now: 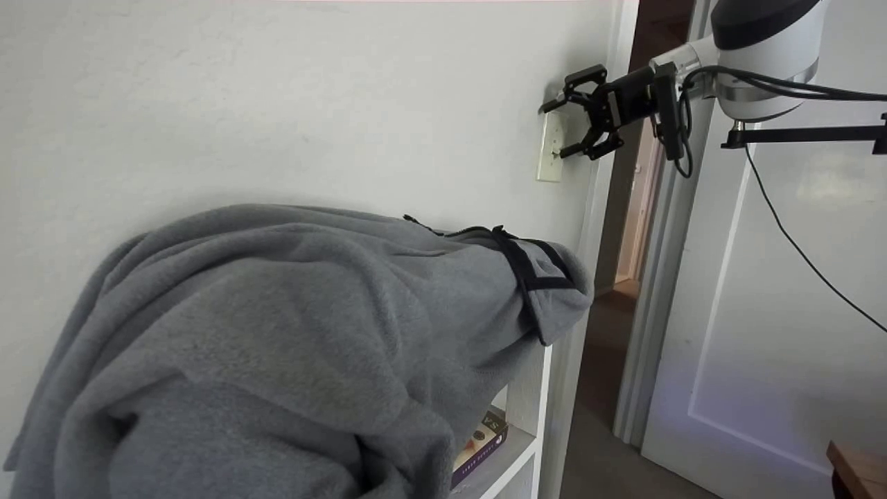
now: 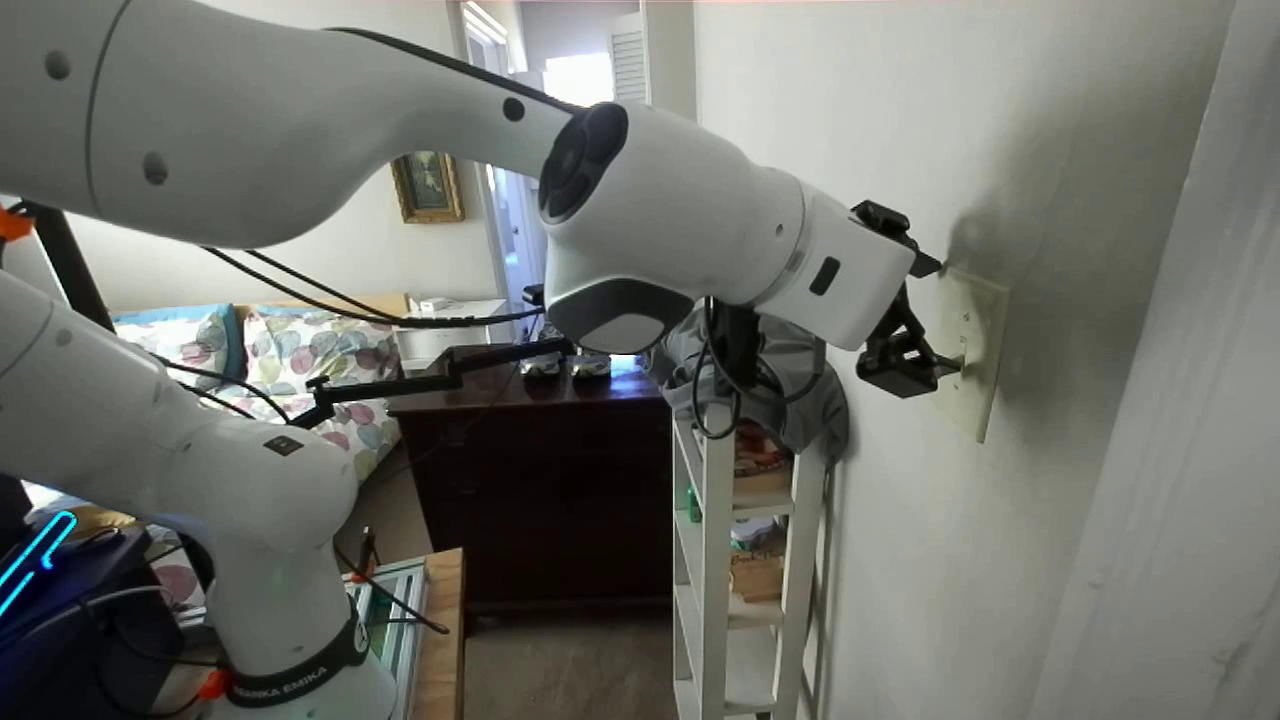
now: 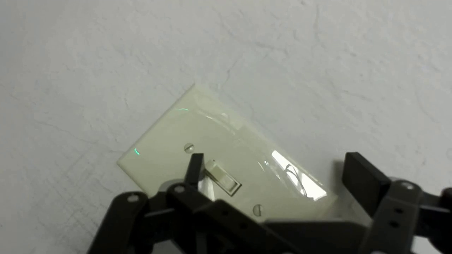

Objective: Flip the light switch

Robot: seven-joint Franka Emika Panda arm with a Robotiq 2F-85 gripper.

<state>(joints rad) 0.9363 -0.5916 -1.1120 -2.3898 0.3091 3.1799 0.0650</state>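
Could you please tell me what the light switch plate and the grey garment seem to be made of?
The light switch plate looks like glossy cream plastic, judging by its crisp white reflection, though painted metal is possible.
The grey garment seems to be matte fleece or a similar soft fabric: its faintly fuzzy surface falls in thick, rounded folds.

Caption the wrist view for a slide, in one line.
Open jaws at a cream light switch on a pale wall, one jaw close beside the toggle.

The fingers (image 3: 365,183) are black, the light switch (image 3: 226,164) cream, the fleece (image 1: 298,333) grey, pillows (image 2: 320,345) perhaps leaf-patterned.
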